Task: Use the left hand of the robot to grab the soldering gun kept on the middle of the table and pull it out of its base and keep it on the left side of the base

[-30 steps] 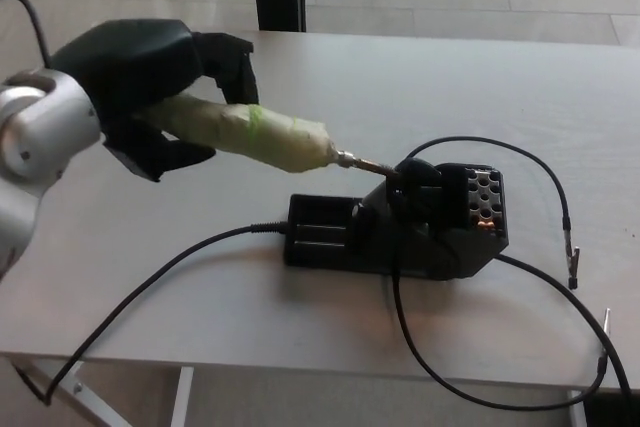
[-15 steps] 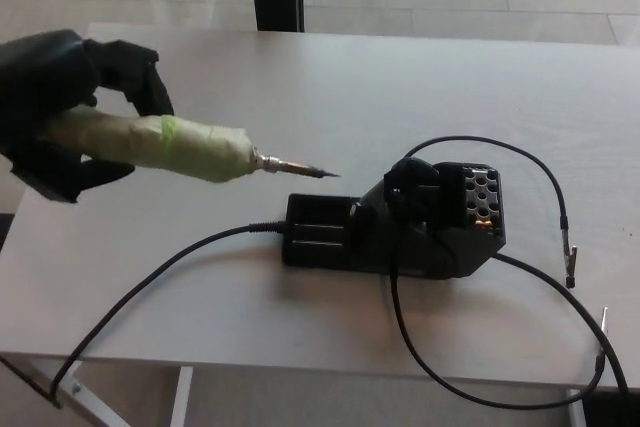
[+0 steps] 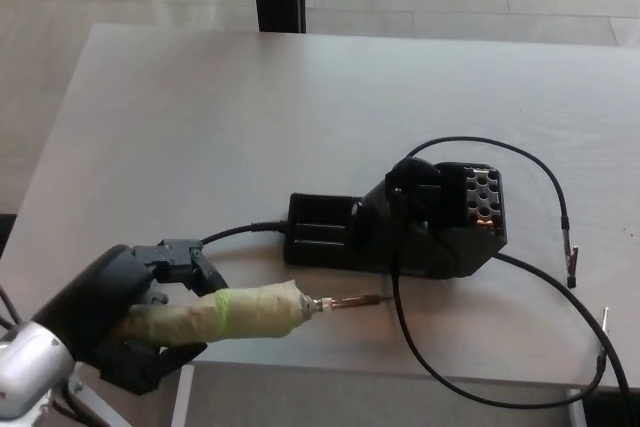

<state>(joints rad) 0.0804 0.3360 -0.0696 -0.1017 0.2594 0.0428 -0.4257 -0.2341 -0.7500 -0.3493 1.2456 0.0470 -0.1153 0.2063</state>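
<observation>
Left hand [image 3: 125,312] sits low at approx 7 o'clock of the table [image 3: 200,107], black fingers [image 3: 180,259] wrapped round the soldering gun [image 3: 245,312], gripping its pale taped handle w/ a green band near the middle. Gun lies roughly level, metal tip pointing toward 3 o'clock, near the table's front edge; can't tell whether it touches the top. Tip ends just beside a black cable [image 3: 400,317] that loops off the front edge. The base [image 3: 400,227], black, is at approx 1 o'clock from the gun, clear of it, w/ a holed block on its right end. Thin leads w/ clips [image 3: 572,257] trail at 3 o'clock. Right hand out of sight.
</observation>
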